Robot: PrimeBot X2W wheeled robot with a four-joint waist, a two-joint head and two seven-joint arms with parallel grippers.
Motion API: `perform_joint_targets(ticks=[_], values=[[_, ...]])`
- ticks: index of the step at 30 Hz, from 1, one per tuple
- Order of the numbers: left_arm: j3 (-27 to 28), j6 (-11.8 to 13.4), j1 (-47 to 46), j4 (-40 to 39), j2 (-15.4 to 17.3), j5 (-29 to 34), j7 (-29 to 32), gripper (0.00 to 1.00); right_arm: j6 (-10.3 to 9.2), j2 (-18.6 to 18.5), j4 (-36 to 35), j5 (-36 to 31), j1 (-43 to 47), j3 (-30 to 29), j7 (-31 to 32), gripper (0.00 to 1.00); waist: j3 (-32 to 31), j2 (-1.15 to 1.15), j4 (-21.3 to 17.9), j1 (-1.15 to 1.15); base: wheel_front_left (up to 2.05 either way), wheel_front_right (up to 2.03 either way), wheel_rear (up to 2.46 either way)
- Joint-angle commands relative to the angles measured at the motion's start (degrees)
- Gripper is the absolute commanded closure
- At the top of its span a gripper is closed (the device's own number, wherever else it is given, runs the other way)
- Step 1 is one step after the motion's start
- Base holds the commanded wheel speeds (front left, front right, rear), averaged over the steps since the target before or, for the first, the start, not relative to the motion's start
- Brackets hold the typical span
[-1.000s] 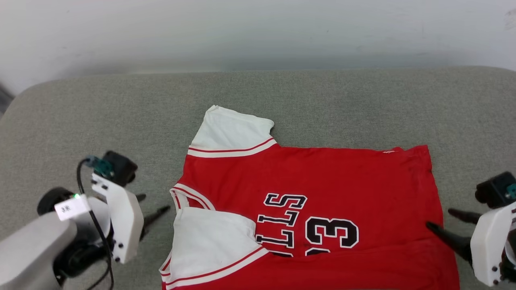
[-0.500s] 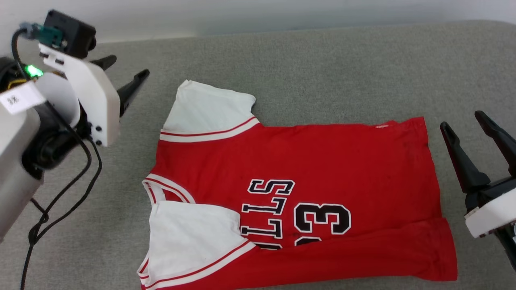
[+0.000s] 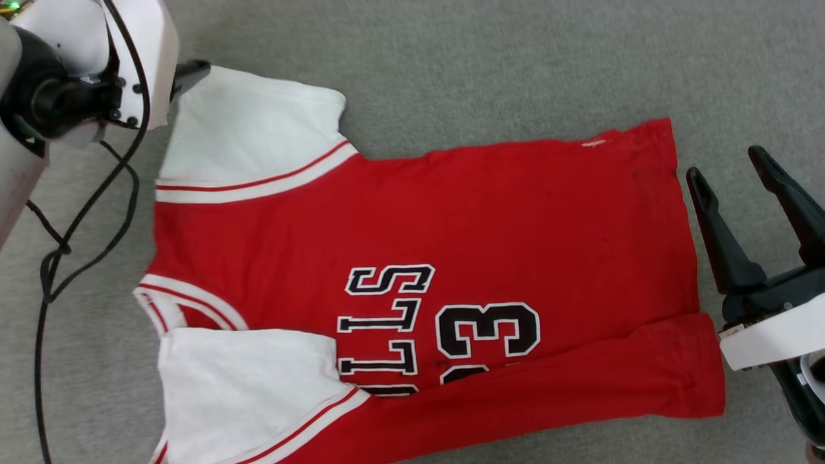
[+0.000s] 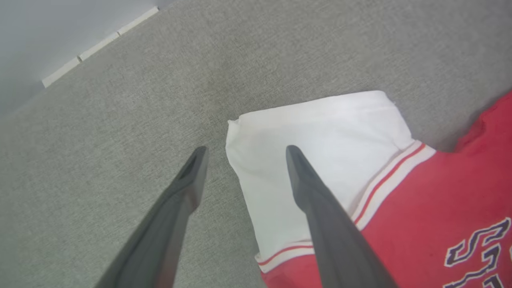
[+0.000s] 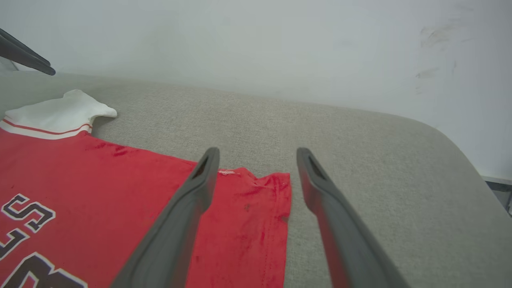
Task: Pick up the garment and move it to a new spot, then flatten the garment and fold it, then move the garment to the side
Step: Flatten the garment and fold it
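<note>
The red jersey T-shirt (image 3: 451,225), with white short sleeves, striped trim and a black "33", lies flat and front up across the middle of the grey fabric-covered bench (image 3: 515,64). Its collar points to the bench's left end and its hem to the right end.

The near long side is already turned over the front. A red band covers the bottom of the letters and of the 33, and the near sleeve lies on the chest. So the move and the flattening look done, and 1 lengthwise fold is in.

The far white sleeve (image 4: 320,132) spreads toward the bench's back edge, not yet folded. The left gripper (image 4: 246,149) is empty, fingers apart, 1 over that sleeve's outer corner and 1 over bare bench. Whether it touches the cloth is hard to tell. The right gripper (image 3: 725,162), also spread and empty, sits just beside the hem's far corner.

What remains, by my reading, is the far-side fold, a crosswise fold, and shifting the bundle aside.
</note>
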Motion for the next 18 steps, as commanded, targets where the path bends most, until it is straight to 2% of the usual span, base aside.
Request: perform_joint_targets(ticks=[1,6,13,14,15,18], values=[[-0.3,-0.2,-1.0,0.9,-0.1,0.2,1.2,0.0,-0.02,0.6,-0.4,-0.5,-1.0,0.1,0.2,0.0,2.8,0.0,-1.9,-0.01,0.0,0.0,0.0],[-1.7,-0.5,-2.4,5.0,-0.2,0.6,4.6,0.0,-0.02,1.0,-0.6,-0.6,-2.3,0.7,0.1,0.0,5.5,0.0,-3.2,-0.01,0.0,0.0,0.0],[-4.8,-2.0,0.9,8.8,-0.5,0.7,7.0,0.01,-0.02,0.0,0.7,0.1,-4.0,1.3,0.2,0.0,6.5,0.0,-3.7,-0.01,0.0,0.0,0.0],[-5.0,-2.3,1.0,9.0,-0.6,0.8,7.0,0.71,-0.02,-0.3,0.9,0.4,-4.4,1.3,0.2,0.0,6.5,0.0,-3.7,-0.01,0.0,0.0,0.0],[-5.2,-2.5,1.2,9.2,-0.7,0.8,6.8,1.0,-0.02,-0.6,1.2,0.3,-4.9,1.2,0.4,0.0,6.2,0.0,-3.6,-0.01,0.0,0.0,0.0],[-5.2,-3.1,0.7,8.9,-1.3,1.0,5.5,1.0,-0.02,-2.1,1.7,0.5,-6.5,0.5,1.0,0.0,5.0,0.0,-3.0,-0.01,0.0,0.0,0.0]])
